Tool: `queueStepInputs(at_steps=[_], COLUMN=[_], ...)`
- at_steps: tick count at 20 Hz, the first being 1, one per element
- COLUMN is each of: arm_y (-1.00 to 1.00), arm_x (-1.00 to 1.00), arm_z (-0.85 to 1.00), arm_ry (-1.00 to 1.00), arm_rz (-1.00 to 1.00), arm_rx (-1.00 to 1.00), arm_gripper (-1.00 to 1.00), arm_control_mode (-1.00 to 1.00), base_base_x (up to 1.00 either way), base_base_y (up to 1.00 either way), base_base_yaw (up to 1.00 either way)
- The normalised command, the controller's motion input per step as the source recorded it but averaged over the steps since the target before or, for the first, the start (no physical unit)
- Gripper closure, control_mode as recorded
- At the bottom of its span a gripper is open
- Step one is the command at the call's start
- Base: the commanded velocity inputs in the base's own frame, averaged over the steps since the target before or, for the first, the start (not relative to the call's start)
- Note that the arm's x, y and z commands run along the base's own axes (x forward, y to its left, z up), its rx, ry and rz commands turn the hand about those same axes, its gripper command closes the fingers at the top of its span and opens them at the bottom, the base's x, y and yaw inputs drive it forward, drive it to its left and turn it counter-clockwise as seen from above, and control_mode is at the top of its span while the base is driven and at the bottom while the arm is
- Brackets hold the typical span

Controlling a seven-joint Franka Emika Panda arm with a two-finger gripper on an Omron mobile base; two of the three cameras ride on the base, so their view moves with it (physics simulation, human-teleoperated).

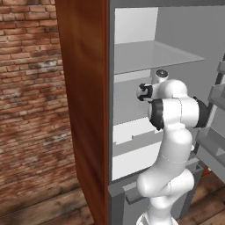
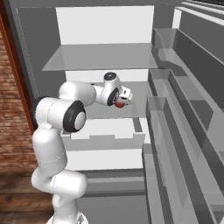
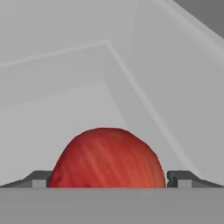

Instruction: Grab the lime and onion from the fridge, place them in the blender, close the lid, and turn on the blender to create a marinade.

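The hand (image 3: 107,181) sits deep inside the fridge (image 2: 26,52) with its fingers (image 3: 179,178) spread wide apart, one on either side of the onion (image 3: 107,157), which lies dead ahead and squarely between them. A round thing, it has no long axis to line up with. The onion rests on the middle shelf (image 2: 140,98), nearer the front edge than the back. Closing now looks enough to take it.

I see the fridge (image 2: 26,65) standing open, its pale interior crossed by flat shelves. On the middle shelf (image 2: 140,98) a reddish round thing, the onion (image 3: 107,157), sits on the flat grey surface toward the front. The upper shelf (image 1: 154,55) looks bare from here.
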Motion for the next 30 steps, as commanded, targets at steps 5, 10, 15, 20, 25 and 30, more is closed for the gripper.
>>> queueStepInputs(at_steps=[5,10,15,20,25,30], arm_y=[0.0,0.0,0.0,0.0,0.0,-0.02], arm_x=[0.0,0.0,0.0,-0.18,-0.5,-0.69], arm_z=[-0.53,-0.57,-0.17,-0.21,-0.32,-0.03], arm_ry=[0.05,0.03,-0.03,-0.01,0.0,-0.13], arm_rz=[0.0,0.0,0.0,0.0,0.0,0.0], arm_rx=[0.0,0.0,0.01,0.0,0.0,0.0], arm_gripper=[1.0,1.0,1.0,1.0,1.0,1.0], arm_control_mode=[-1.0,-1.0,-1.0,-1.0,-1.0,-1.0], base_base_x=[0.0,0.0,0.0,0.0,0.0,0.0], base_base_y=[0.0,0.0,0.0,0.0,0.0,0.0], base_base_yaw=[0.0,0.0,0.0,0.0,0.0,0.0])
